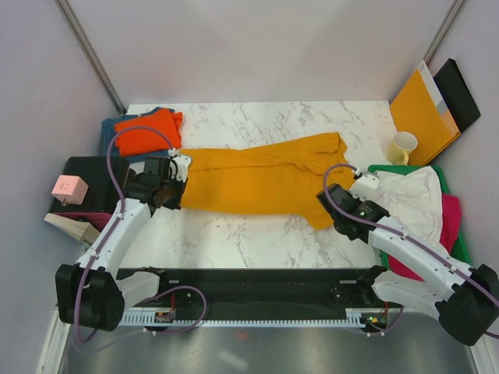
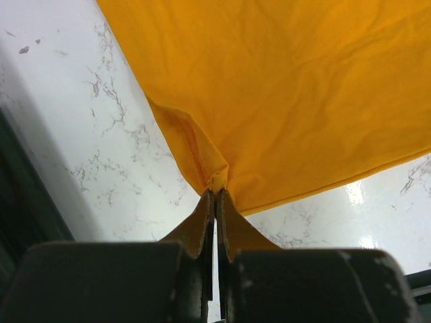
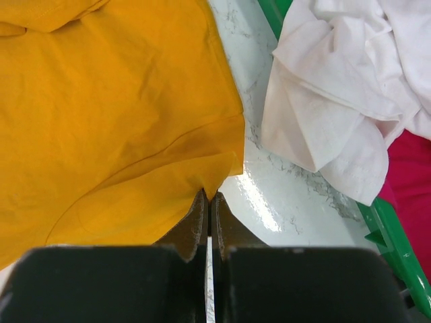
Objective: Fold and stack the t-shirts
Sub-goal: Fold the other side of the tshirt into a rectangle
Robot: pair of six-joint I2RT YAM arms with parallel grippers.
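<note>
Top external view: the mustard t-shirt (image 1: 257,179) is held partly up off the bench (image 1: 234,234), its long axis running leftward from the green tray (image 3: 394,242), so it spans between the two arms. The left arm (image 1: 117,226) has its jaws closed on the corner farthest from the tray. The right arm (image 1: 405,241) pinches the tray-side corner, seemingly a sleeve edge. Both arms reach low and forward.

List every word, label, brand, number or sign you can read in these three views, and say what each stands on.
None can be read.
The pale strip on the envelope is too small to make out.
The yellow t-shirt, mug and pink box show no readable print.
</note>
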